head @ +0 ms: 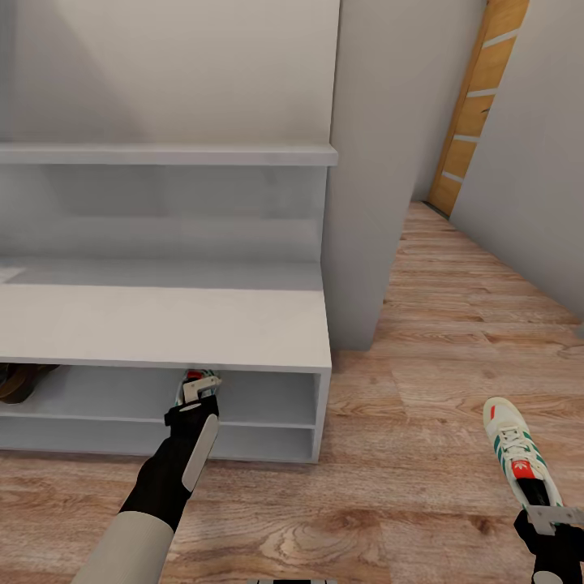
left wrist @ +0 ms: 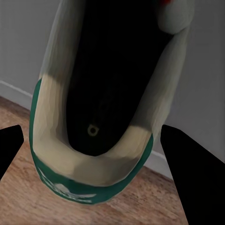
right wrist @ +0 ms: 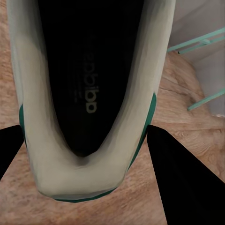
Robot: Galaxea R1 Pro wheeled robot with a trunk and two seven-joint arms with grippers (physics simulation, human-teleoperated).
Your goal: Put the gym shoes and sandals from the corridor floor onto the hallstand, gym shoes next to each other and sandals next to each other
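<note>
Cream-white gym shoes, two: one (head: 199,384) gripped by left gripper (head: 193,399) at hallstand (head: 243,324) shelf just under the bench top, one (head: 519,454) clamped by right gripper (head: 551,517); one brown sandal (head: 20,381) shelved.

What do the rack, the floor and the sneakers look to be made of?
Rack: probably painted or laminated board; flat matte white, no grain visible.
Floor: wood or wood-look planks; brown grain, knots and plank seams.
Sneakers: cream upper, likely leather or synthetic, smooth with green stripes; dark lining inside. Being renders, true materials stay open.
</note>
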